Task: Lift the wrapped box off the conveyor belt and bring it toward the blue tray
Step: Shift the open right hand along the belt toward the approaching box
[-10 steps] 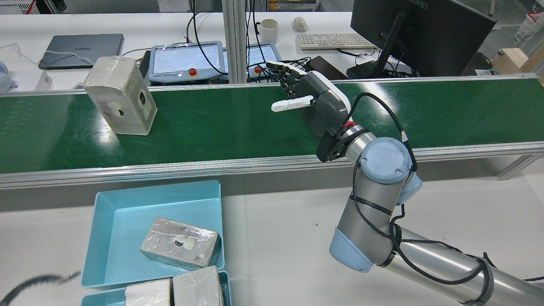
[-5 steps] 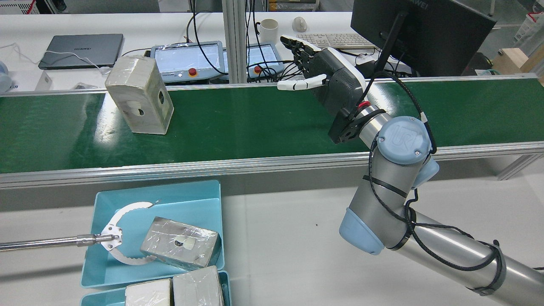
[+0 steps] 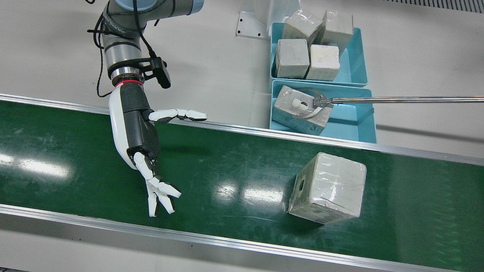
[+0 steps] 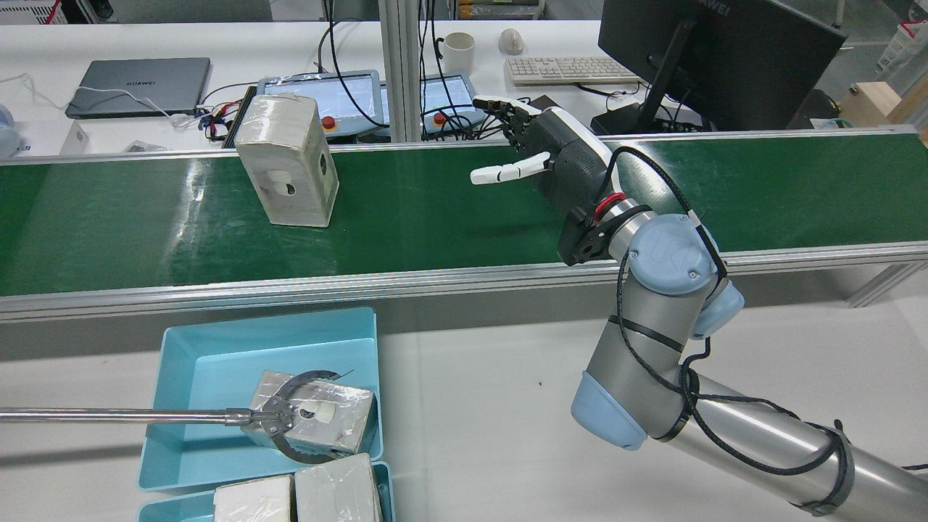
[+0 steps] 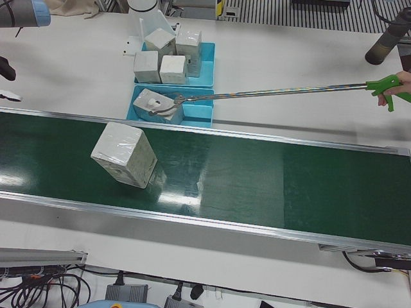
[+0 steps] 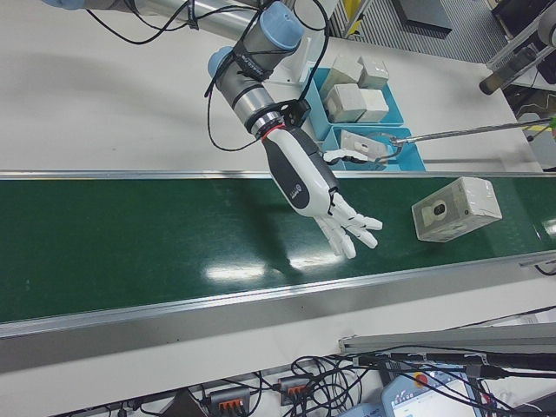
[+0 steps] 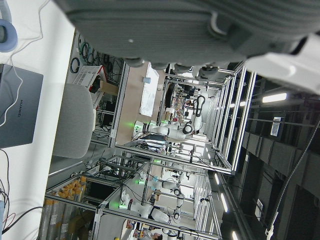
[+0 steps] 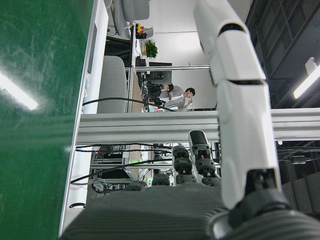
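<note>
The wrapped box [image 3: 327, 187] stands on the green conveyor belt [image 3: 234, 158], flat on its base; it also shows in the rear view [image 4: 290, 159], left-front view [image 5: 125, 154] and right-front view [image 6: 456, 208]. My right hand [image 3: 138, 132] is open and empty above the belt, fingers spread, well apart from the box, which lies to its left in the rear view [image 4: 558, 163]. The hand also shows in the right-front view [image 6: 308, 178]. The blue tray [image 3: 363, 124] sits beside the belt and holds another wrapped box [image 3: 298, 111]. My left hand [image 7: 165, 30] shows only as a palm edge.
A long reacher tool [image 3: 397, 100] held by a person [image 5: 398, 83] has its jaws around the box in the tray [image 4: 312, 417]. A second blue tray [image 3: 355, 77] behind it holds several wrapped boxes. Monitor [image 4: 710, 51], laptop and control pendants stand beyond the belt.
The wrapped box has travelled right along the belt toward my right hand in the rear view. The hand rose, then came back down, still open. The reacher tool entered and closed around the tray's box.
</note>
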Available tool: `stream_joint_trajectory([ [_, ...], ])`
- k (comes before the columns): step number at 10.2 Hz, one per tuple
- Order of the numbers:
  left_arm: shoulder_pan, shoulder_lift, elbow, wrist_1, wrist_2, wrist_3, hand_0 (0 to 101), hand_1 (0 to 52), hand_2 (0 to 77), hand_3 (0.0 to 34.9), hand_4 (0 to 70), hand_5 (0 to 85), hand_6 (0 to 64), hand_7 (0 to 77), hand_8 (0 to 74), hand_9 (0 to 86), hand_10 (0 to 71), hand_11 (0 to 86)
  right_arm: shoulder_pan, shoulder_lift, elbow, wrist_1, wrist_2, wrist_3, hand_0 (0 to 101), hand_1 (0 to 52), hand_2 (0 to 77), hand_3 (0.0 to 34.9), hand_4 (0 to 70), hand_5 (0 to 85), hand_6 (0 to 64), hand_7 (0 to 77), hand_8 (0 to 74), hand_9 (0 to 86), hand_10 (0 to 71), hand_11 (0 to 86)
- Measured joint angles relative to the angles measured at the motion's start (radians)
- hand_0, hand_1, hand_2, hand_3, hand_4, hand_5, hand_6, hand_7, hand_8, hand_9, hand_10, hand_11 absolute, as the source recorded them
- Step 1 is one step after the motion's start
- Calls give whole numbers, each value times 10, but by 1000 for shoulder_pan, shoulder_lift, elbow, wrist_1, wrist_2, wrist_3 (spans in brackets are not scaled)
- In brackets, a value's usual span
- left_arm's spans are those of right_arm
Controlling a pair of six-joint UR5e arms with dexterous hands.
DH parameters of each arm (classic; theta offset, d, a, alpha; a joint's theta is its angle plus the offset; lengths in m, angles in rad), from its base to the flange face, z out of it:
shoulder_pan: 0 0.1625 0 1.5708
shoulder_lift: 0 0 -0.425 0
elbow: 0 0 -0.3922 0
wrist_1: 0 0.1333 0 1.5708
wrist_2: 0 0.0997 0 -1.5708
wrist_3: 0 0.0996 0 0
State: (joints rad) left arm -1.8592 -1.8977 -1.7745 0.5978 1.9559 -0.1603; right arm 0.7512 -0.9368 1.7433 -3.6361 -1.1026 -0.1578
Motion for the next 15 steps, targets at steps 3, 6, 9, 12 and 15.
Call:
stream_joint_trajectory([
  [3,0,0,0,0,0,0,0,0,11,0,0,11,5,5,5,5,5,5,-9,0,-49,64,-1,37,484,136,44,1,76,169,27,27,0,11,0,5],
  [6,0,0,0,0,0,0,0,0,5,0,0,11,5,5,5,5,5,5,-13,-3,-70,100,-2,57,480,136,38,1,76,164,16,22,0,11,0,5],
  [9,0,0,0,0,0,0,0,0,11,0,0,11,0,5,5,5,5,5,-13,-4,-68,103,-2,60,480,136,38,0,87,164,16,22,0,11,0,5],
  [12,0,0,0,0,0,0,0,0,11,0,0,11,5,5,5,5,5,5,-11,-6,-65,103,-2,61,480,136,38,1,87,164,16,22,0,11,0,11],
  [15,0,0,0,0,0,0,0,0,11,0,0,11,5,5,5,5,5,5,-6,-12,-66,101,-2,60,480,136,38,1,87,164,16,22,0,11,0,11],
])
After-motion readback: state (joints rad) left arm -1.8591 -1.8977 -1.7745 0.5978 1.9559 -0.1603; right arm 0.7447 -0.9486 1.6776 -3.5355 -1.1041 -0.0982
